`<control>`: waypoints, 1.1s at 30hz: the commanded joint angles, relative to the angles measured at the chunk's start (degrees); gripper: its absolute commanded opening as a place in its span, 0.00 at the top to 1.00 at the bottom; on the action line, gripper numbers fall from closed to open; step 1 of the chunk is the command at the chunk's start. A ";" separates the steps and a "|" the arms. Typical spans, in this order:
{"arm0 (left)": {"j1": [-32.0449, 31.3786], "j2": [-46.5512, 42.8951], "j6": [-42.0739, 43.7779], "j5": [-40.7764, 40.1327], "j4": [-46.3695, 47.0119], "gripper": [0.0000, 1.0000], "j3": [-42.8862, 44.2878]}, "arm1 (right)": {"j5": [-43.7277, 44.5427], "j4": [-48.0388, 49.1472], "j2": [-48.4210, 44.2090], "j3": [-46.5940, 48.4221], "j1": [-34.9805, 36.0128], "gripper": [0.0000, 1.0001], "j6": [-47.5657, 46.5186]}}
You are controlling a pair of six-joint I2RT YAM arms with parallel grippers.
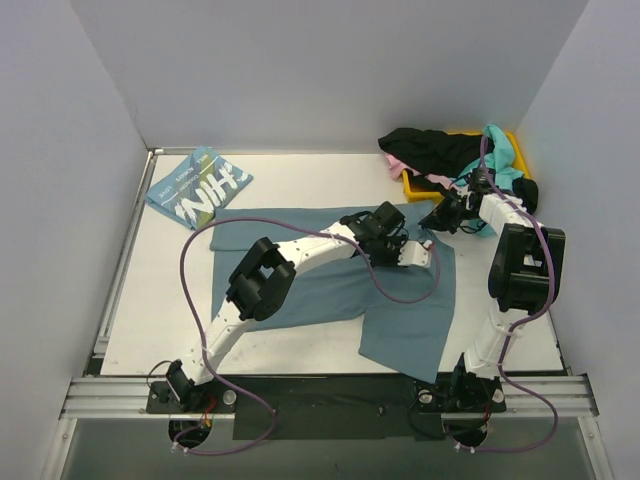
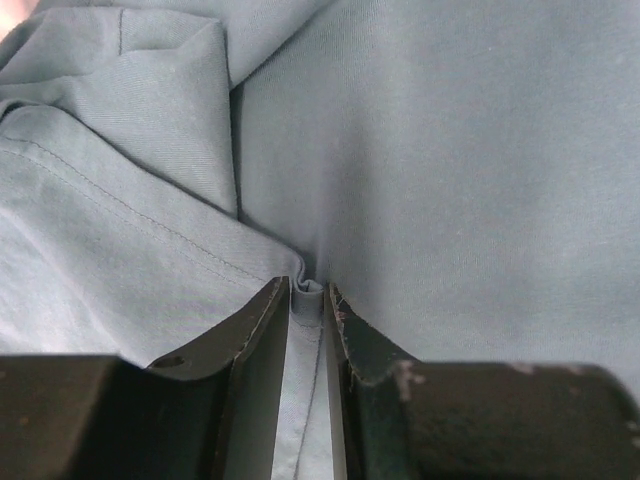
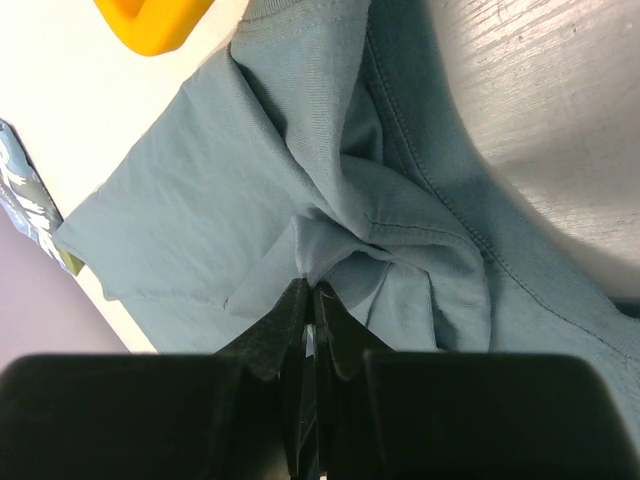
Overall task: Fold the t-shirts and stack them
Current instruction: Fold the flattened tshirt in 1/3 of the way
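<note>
Right now the teal shirt (image 1: 400,325) lies spread across the middle of the table (image 1: 160,300). The left gripper (image 2: 308,295) pinches a small fold of it between nearly closed fingers. The right gripper (image 3: 308,298) is clamped tight on bunched cloth beside a stitched seam. A folded light-blue shirt (image 1: 198,187) sits back left, and other shirts (image 1: 430,148) are heaped in the yellow bin (image 1: 413,186).

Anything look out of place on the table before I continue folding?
The bin at the far right is overflowing: a black shirt and a turquoise shirt hang over its rim. The teal shirt lies crooked, rumpled on its right side. The folded light-blue shirt sits askew at the far left.
</note>
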 commanded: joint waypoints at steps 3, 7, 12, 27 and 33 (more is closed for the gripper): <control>0.50 0.33 0.14 -0.34 0.40 0.69 2.01 | -0.25 -1.75 -3.65 1.88 -0.34 1.00 -1.05; 0.85 0.06 -1.26 1.77 -1.27 0.67 4.47 | -0.25 -1.75 -3.65 1.88 -0.34 1.00 -1.05; 1.99 0.24 -2.85 3.45 -1.01 0.66 7.11 | -0.25 -1.75 -3.74 1.88 -0.34 1.00 -1.14; 1.20 0.68 -1.71 3.88 -3.03 0.65 2.98 | -0.08 -1.93 -3.38 2.50 -0.34 1.00 -1.05; 1.03 0.94 -1.18 3.27 -2.85 0.69 2.36 | 0.01 -1.93 -3.47 2.06 -0.34 1.00 -1.23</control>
